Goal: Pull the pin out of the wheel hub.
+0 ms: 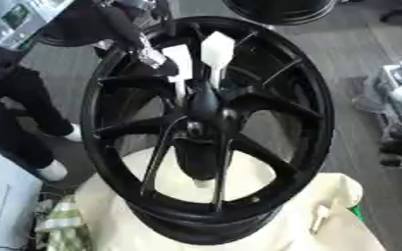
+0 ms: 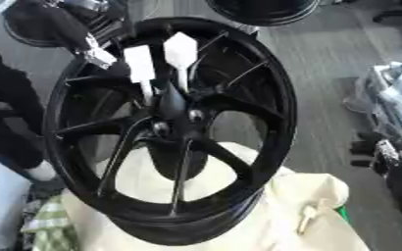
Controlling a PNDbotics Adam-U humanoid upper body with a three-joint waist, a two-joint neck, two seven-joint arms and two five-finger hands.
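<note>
Wheel hub (image 1: 206,110), black, fills the frame's centre, standing tilted on a cream cloth (image 1: 341,196), presumably to cushion it. Two white flat-headed pins (image 1: 217,51) stick up from the hub. From the upper left, the left hand (image 1: 157,59) reaches beside them; whether its fingers pinch anything cannot be told

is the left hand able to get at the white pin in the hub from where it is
Probably yes: the left hand is at the wheel's upper left, right beside the nearer white pin above the hub, with nothing showing between them.
</note>
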